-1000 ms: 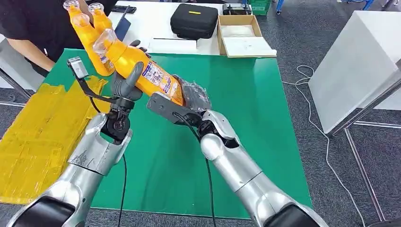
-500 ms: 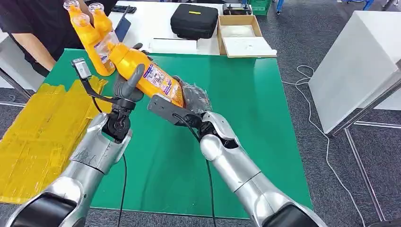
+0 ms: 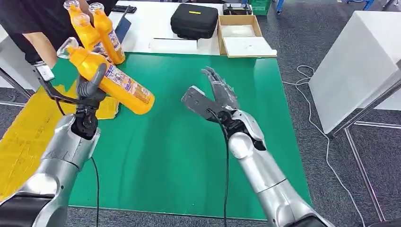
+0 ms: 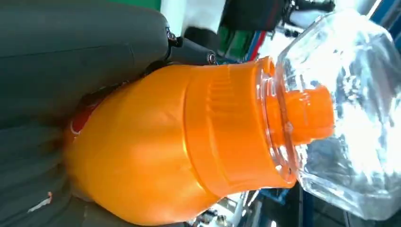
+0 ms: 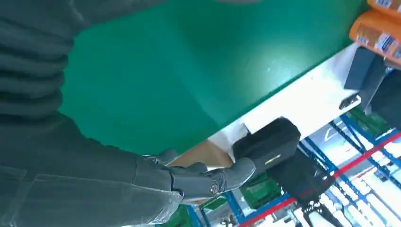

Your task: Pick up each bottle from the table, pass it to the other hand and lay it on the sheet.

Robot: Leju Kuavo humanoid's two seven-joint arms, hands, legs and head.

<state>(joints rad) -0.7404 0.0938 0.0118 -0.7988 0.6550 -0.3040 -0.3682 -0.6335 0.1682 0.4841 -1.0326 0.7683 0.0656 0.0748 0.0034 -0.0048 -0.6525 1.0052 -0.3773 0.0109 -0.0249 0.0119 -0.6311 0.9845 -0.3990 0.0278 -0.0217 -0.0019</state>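
My left robot hand (image 3: 90, 87) grips an orange bottle (image 3: 111, 80) around its body, holding it tilted in the air over the left part of the green surface (image 3: 189, 142), its clear cap (image 3: 66, 47) pointing toward ten o'clock and its base toward four o'clock. From my left wrist, the orange shoulder and clear cap (image 4: 345, 113) sit right in front of the camera. My right robot hand (image 3: 220, 92) is raised above the middle of the surface, holding nothing, fingers spread and pointing toward twelve o'clock. The yellow sheet (image 3: 23, 137) lies at nine o'clock, draped over the surface's left edge. More orange bottles (image 3: 101, 30) stand at eleven o'clock, near a person's arm (image 3: 40, 47). A black case (image 3: 194, 20) and a cardboard box (image 3: 243, 35) sit at twelve o'clock.
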